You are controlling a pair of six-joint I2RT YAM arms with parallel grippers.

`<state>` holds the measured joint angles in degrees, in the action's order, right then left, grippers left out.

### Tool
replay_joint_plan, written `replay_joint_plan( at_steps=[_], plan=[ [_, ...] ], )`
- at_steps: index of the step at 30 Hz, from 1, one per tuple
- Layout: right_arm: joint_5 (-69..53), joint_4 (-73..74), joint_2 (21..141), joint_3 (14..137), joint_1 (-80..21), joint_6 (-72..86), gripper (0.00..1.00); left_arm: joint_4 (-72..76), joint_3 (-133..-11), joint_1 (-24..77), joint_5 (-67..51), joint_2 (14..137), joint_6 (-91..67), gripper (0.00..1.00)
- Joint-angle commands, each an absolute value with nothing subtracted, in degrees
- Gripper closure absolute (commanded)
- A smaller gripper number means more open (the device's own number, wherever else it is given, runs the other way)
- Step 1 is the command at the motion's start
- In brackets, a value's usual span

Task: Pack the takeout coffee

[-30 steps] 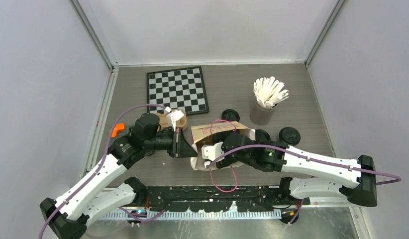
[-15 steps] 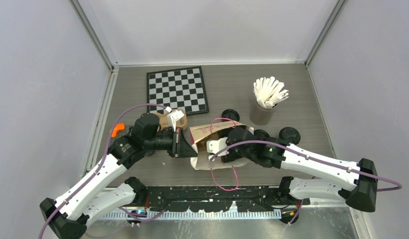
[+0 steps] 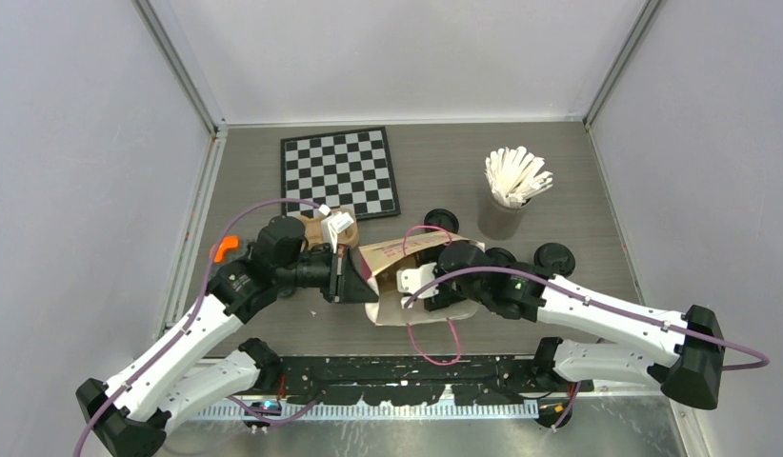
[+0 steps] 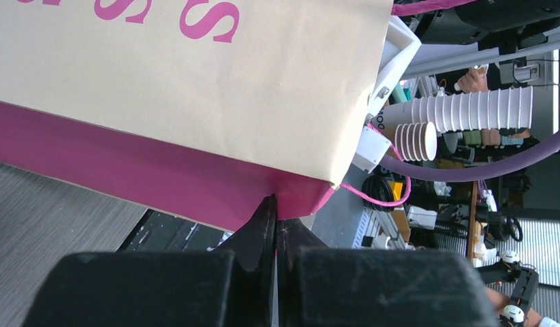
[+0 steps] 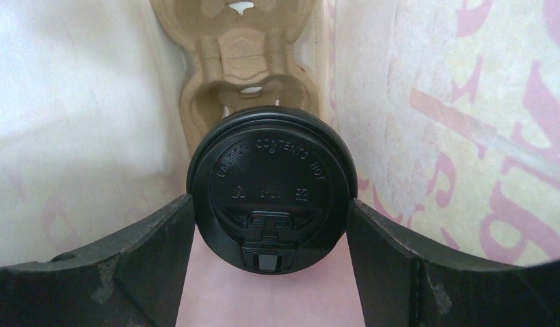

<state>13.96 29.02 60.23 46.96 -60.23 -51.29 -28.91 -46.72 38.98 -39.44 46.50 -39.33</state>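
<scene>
Pulp tray (image 5: pixel 242 51) beyond lidded cup (image 5: pixel 272 187) (inside bag (image 5: pixel 441 116))

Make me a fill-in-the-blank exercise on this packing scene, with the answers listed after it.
1. The left gripper is shut on the edge of the paper ___.
2. The right gripper holds a lidded cup whose lid is coloured ___.
3. In the right wrist view, beyond that cup lies a brown pulp ___.
4. The grey cup at the far right holds white ___.
Missing words: bag; black; tray; sticks.
</scene>
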Motion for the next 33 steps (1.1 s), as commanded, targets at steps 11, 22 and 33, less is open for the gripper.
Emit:
replay_joint_plan(
  at_steps=[11,22,33],
  plan=[
    [7.4,26.8,59.9,45.8,-60.4,-54.2,0.36,-34.6,-48.2,39.2,-43.2,44.6,-32.9,0.98],
    [8.5,25.4,60.8,44.4,-61.4,-55.4,0.36,-36.2,-48.8,39.2,-41.6,43.2,-32.4,0.93],
    [10.0,23.2,62.1,43.7,-61.4,-56.6,0.36,-36.3,-49.0,39.2,-42.4,43.8,-31.9,0.97]
  ],
)
